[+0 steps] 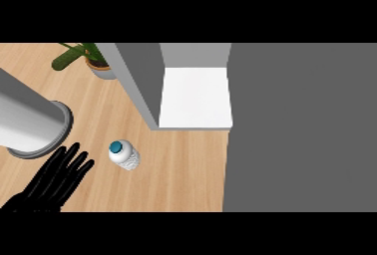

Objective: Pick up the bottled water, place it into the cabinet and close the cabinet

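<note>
While your left hand point(55, 180) lies released, fingers straight, just left of the bottled water point(123, 154), that bottle stands on the worktop point(177, 174) before the open cabinet point(195, 94).

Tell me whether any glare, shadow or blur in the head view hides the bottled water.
Head view: light is flat and even; the bottled water shows plainly on the wooden counter, teal cap up, with no glare and no marked shadow. The open cabinet's white shelf is bright yet readable. The left robot hand is uniformly black, so its surface detail is lost.
</note>
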